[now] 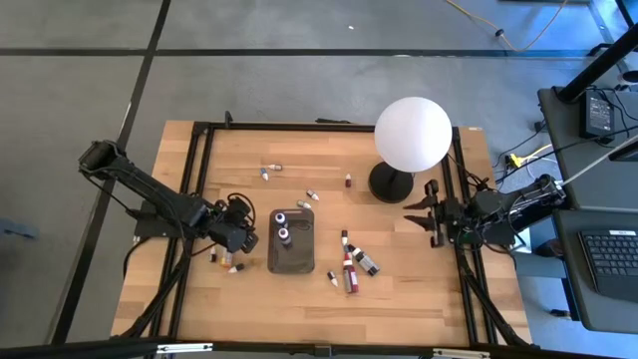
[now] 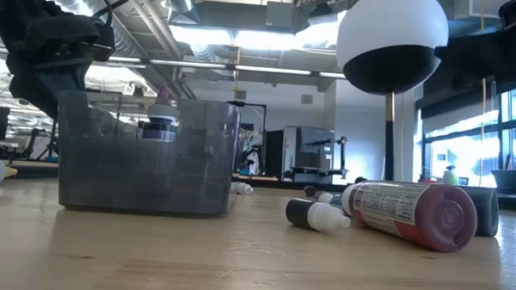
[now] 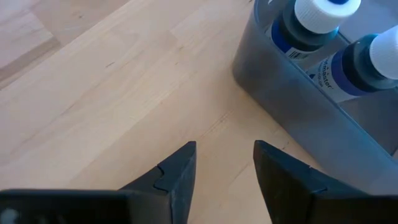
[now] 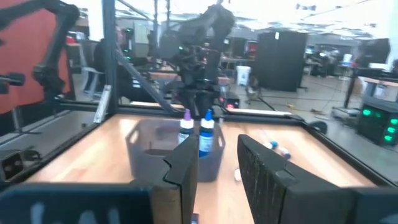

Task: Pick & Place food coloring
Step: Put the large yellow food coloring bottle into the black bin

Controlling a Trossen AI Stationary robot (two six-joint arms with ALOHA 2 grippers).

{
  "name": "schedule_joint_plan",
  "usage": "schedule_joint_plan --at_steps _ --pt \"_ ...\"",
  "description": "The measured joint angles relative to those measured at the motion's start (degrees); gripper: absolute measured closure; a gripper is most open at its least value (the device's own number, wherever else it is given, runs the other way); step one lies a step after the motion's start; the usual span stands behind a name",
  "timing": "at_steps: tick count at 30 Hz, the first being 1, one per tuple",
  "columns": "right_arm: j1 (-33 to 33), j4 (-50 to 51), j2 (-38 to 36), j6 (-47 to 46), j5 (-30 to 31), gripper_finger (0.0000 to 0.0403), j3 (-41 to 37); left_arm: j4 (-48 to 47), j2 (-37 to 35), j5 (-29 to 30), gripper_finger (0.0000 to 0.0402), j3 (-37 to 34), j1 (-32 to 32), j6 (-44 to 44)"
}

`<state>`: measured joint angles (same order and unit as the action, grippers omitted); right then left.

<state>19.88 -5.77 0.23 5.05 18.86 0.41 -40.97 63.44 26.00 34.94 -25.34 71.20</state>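
— Where is the left gripper [image 1: 242,237] just now?

— Low over the worktop [image 1: 399,279], right beside the dark grey tray [image 1: 292,261]. Its fingers [image 3: 177,174] stand slightly parted with bare wood between them; they have hold of nothing. The tray's rounded corner lies just ahead of the fingertips and off to one side, not touching them.

— And the food coloring?

— Two bottles stand upright inside the tray [image 3: 292,99], both dark blue with white caps [image 3: 311,28]. The rest lie scattered on the worktop. A small one with an orange body [image 1: 228,261] sits close to the left fingers, on the side away from the tray. A big red bottle [image 2: 410,212] lies on its side well beyond the tray, with a small black one with a white cap [image 2: 316,216] next to it.

— The right gripper [image 1: 424,216]?

— Waiting at the worktop's right edge, near the white globe lamp [image 1: 412,133]. Its fingers [image 4: 186,168] are open a narrow way and hold nothing, as far as the wrist view lets me judge.
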Motion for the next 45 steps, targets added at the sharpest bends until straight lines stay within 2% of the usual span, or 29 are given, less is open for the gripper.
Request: schedule_joint_plan --at_steps 6,12,20,24,31,38,45 --pt "0.01 0.50 0.00 -0.01 0.13 0.0289 -0.01 0.02 0.00 1.53 0.0184 0.00 0.00 0.02" --pt "0.00 0.53 0.00 -0.03 0.11 0.0289 0.00 0.00 0.02 -1.82 0.0159 0.00 0.12 -1.12" --pt "0.01 0.54 0.00 -0.03 0.08 0.0289 0.00 -4.43 0.02 -5.88 0.0171 0.00 2.57 5.58" --pt "0.02 0.54 0.00 -0.03 0.04 0.0289 -0.01 -7.25 0.08 -10.43 0.0180 0.00 3.67 7.99" --pt "0.00 0.68 0.00 -0.03 0.01 0.0289 0.01 -10.93 1.07 -11.34 0.0194 -0.02 4.14 15.07" --pt "0.02 1.00 0.00 -0.04 0.01 0.0289 0.01 -11.02 5.37 -16.68 0.0202 -0.02 4.15 19.56" --pt "0.00 1.00 0.01 -0.05 0.01 0.0289 -0.01 -10.39 10.22 -21.36 0.0203 -0.02 4.15 20.23"
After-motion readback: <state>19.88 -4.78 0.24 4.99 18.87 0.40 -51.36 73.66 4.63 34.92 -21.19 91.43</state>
